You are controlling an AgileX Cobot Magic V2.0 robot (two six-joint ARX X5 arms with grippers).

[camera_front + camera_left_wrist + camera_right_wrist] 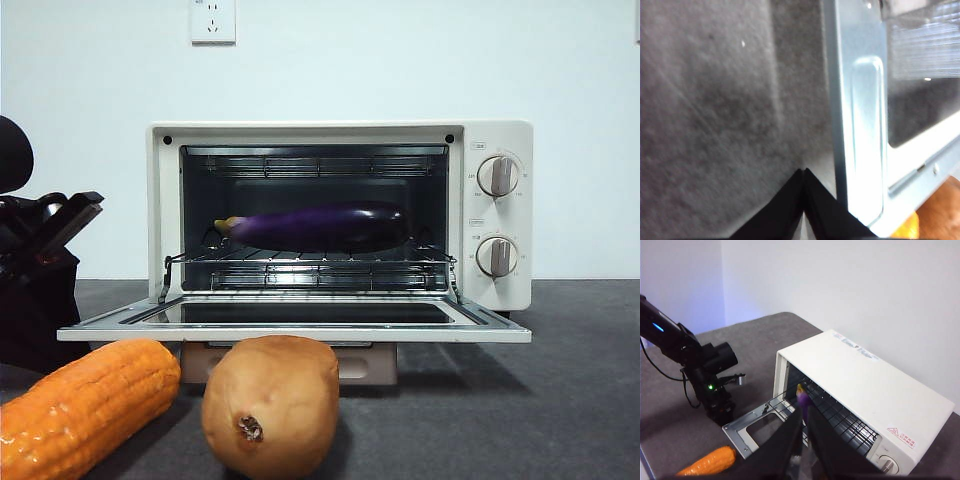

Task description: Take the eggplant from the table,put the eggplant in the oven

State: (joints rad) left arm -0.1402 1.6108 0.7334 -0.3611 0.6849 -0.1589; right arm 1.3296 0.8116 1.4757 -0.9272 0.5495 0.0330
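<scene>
You see the cream-white boxy oven [340, 215] standing open on the dark grey surface [560, 400], the glossy purple eggplant [320, 227] lying on its wire rack. Your left hand [803, 172] sits closed beside the door; your right hand [804, 422] is closed too.

dark grey table [560, 400]: oven [340, 215], corn cob [85, 405], potato [270, 405].

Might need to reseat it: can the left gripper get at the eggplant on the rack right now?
Probably yes. The oven door lies open, and the eggplant sits alone on the rack. The left gripper, shut, is low over the table beside the door's edge.
</scene>
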